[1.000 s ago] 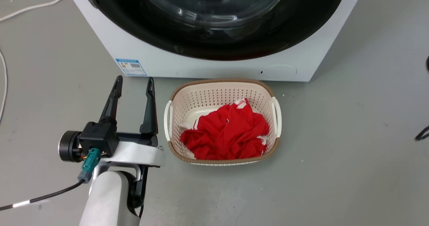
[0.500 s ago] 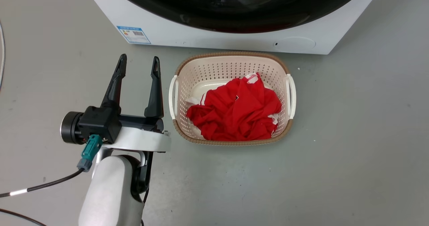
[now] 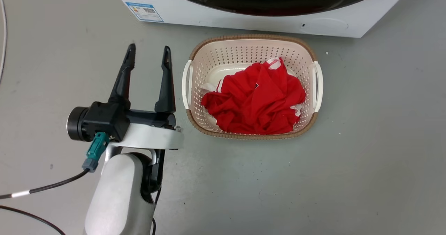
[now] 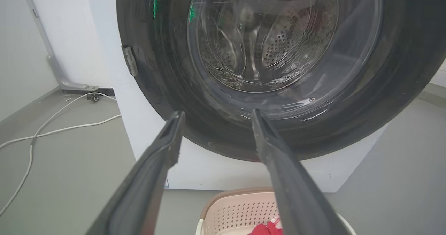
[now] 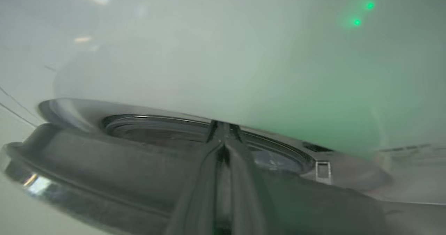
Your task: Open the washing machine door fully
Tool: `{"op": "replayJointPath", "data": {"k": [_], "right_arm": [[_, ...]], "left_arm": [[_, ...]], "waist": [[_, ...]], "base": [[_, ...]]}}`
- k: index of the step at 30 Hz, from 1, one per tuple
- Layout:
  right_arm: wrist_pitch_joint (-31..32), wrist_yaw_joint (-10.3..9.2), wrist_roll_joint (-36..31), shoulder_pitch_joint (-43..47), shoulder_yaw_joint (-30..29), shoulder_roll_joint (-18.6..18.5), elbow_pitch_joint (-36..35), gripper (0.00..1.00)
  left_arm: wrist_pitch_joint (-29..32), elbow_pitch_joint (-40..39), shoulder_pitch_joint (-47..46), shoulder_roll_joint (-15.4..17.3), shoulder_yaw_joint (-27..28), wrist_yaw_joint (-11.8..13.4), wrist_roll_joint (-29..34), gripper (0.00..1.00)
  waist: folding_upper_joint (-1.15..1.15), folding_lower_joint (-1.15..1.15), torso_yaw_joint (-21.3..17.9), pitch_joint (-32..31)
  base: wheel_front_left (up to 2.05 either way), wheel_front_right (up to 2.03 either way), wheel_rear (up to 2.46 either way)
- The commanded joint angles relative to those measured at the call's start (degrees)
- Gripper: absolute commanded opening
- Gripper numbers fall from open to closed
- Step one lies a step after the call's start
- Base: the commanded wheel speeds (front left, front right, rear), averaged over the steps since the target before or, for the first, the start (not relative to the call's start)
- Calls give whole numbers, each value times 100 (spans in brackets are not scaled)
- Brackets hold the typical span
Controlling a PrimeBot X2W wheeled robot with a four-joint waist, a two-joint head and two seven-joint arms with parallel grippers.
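Floor: bare grey floor [image 3: 348,175] in front of a pale wall, with a white cable [image 4: 52,130] trailing to one side.
Washing machine: the washing machine [image 3: 244,17] is a white box standing on the floor at the top of the head view.
Washing machine door: the washing machine door [image 4: 167,88] is a glossy black disc, nearly as wide as the washer. In the left wrist view it looks ajar.
Door handling: judged rigid, fairly heavy and hinged, so it should swing on an arc rather than pull straight out. The gloss looks slippery.
Where to hold: the rim on the side away from the hinge is probably best, hooked behind the edge and not pressed on the face. I cannot tell which side that is.
Window: a clear bulging glass bowl [image 4: 278,46] shows the perforated drum behind it. It is best left untouched.
Basket: a cream perforated basket [image 3: 251,43] sits just in front of the washer, below the door.
Garment: crumpled red cloth [image 3: 258,99] lies inside the basket.
Left end effector: the left end effector [image 3: 149,50] hovers beside the basket with its fingers spread wide and holds nothing.
Right end effector: the right end effector [image 5: 223,130] has its fingers drawn together, tips at the door's edge. The view is blurred, so I cannot tell whether anything is pinched.
Metal tab: a small grey tab [image 4: 129,60] is set on the door's rim.
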Motion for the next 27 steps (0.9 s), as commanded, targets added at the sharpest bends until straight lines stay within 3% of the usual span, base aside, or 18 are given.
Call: {"op": "replayJointPath", "data": {"k": [1, 16, 27], "right_arm": [[23, -10, -60, -85, 25, -8, 70, 0], [1024, -5, 155, 112, 133, 87, -161, 0], [2086, -6, 796, 1396, 131, 193, -757, 0]], "left_arm": [[-14, -15, -122, 2, -11, 30, -21, 100], [-14, 90, -142, 4, -63, 64, -44, 100], [-13, 313, 287, 4, -20, -11, 17, 100]], "waist": [[0, -1, 21, 44], [0, -1, 0, -28], [0, -1, -78, -938]], "base": [[0, 0, 0], [0, 0, 0], [0, 0, 0]]}}
